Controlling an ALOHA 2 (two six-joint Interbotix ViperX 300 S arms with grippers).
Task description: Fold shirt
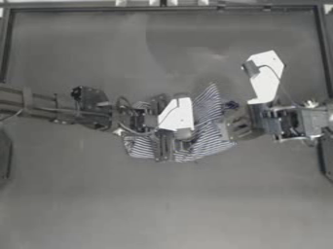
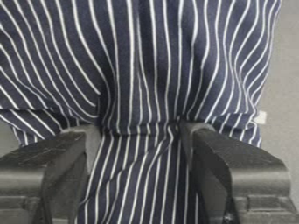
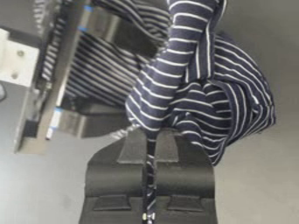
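The shirt (image 1: 208,109), navy with fine white stripes, is bunched in a crumpled heap at the table's middle, held by my right gripper only. My left gripper (image 1: 170,145) reaches in from the left and sits over the heap's left part. In the left wrist view the striped cloth (image 2: 146,65) lies between the open fingers (image 2: 79,148), with a small white label (image 2: 260,117) at the hem edge. My right gripper (image 1: 229,119) comes from the right. Its jaws are shut on a twisted rope of fabric (image 3: 175,87), and the left arm's gripper body (image 3: 70,87) stands just behind.
A raised rail (image 1: 162,7) runs along the table's far edge and down both sides. The right arm's white link (image 1: 265,73) stands over the table behind the shirt. Bare grey tabletop (image 1: 162,204) stretches in front of the heap.
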